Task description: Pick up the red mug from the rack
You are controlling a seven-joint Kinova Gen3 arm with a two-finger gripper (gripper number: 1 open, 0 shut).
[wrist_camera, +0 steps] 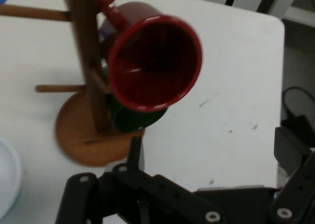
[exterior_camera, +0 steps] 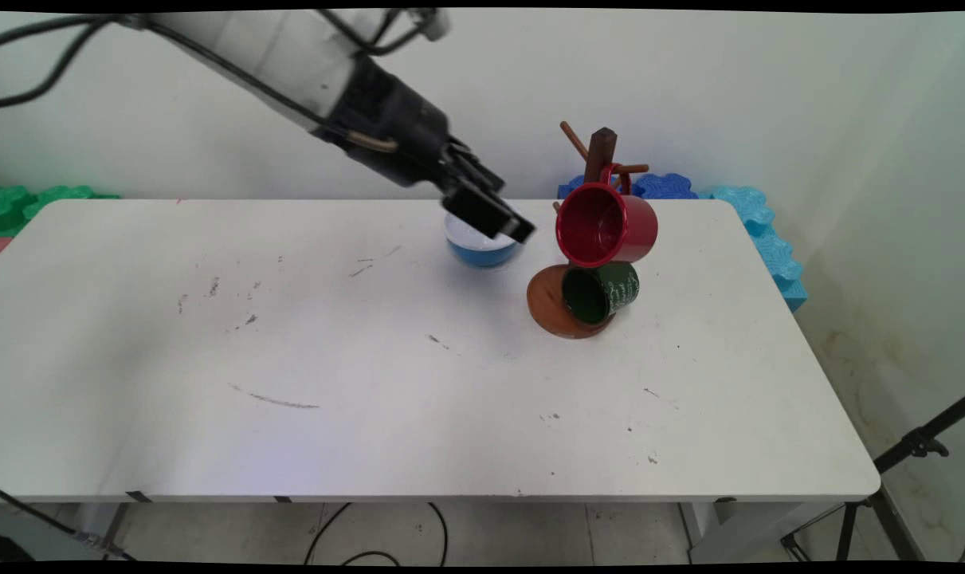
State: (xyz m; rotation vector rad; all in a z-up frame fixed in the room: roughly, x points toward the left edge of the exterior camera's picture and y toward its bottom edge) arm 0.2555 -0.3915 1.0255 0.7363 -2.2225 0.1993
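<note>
Gripper [exterior_camera: 504,222] at upper centre of frame, above table [exterior_camera: 370,383]; its jaws stand open, nothing seen in its grasp. Just behind it: blue bowl [exterior_camera: 482,252]. To the right, red mug [exterior_camera: 606,226] & green mug [exterior_camera: 602,292] hang on wooden mug tree [exterior_camera: 599,155].

Arm [exterior_camera: 291,56]: white cylindrical links, black wrist section. Black cables [exterior_camera: 44,48] alongside. Black gripper [exterior_camera: 498,223]: linkage bars with silver pivot screws.

Two mugs, one red [exterior_camera: 607,224] and one green [exterior_camera: 602,292]; one wooden mug tree [exterior_camera: 599,155]; one blue bowl [exterior_camera: 479,251]; one white bench [exterior_camera: 370,383].
</note>
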